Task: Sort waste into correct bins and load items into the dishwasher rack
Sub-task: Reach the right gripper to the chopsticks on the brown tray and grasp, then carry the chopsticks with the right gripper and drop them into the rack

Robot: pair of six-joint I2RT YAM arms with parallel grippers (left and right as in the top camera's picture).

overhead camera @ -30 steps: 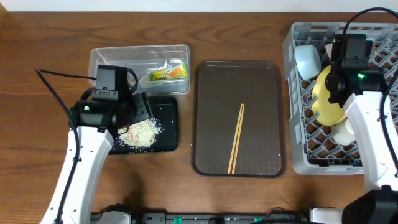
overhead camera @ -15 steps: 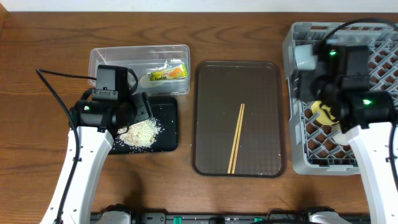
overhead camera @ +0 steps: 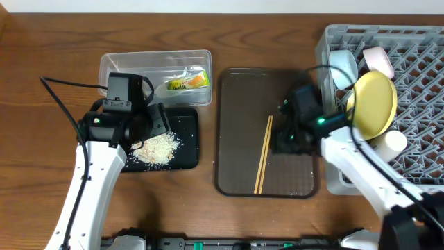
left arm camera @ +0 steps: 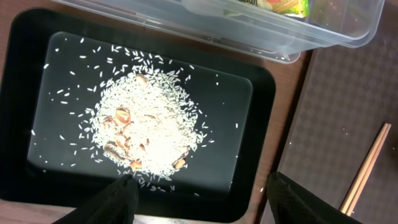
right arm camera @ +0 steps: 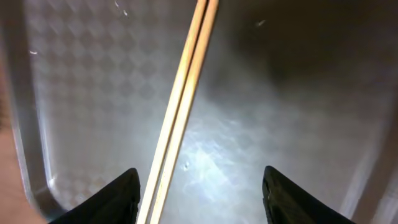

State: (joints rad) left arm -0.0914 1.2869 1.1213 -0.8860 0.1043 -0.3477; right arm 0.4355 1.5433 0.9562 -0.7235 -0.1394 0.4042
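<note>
The wooden chopsticks [overhead camera: 263, 154] lie together on the brown tray [overhead camera: 236, 104]; they also show in the right wrist view [right arm camera: 180, 112]. My right gripper [overhead camera: 284, 142] [right arm camera: 199, 186] is open and empty just right of them, low over the tray. The grey rack [overhead camera: 416, 83] holds the yellow plate [overhead camera: 374, 104] on edge, a light blue bowl [overhead camera: 342, 67], a pale pink bowl [overhead camera: 378, 59] and a small white cup [overhead camera: 394, 142]. Rice [overhead camera: 156, 148] [left arm camera: 149, 127] lies in the black tray [overhead camera: 189, 128] [left arm camera: 261, 124]. My left gripper [overhead camera: 149, 128] [left arm camera: 199, 199] is open above the rice. The wrapper [overhead camera: 186, 81] lies in the clear tub [overhead camera: 111, 66].
The clear tub's rim [left arm camera: 249, 28] borders the black tray at the back. Bare wooden table [overhead camera: 41, 83] extends left and in front of both trays. The rack's left wall stands close to the brown tray's right edge.
My right arm has swung left out of the rack and down over the brown tray beside the chopsticks. The yellow plate stays standing in the rack. My left arm has not moved.
</note>
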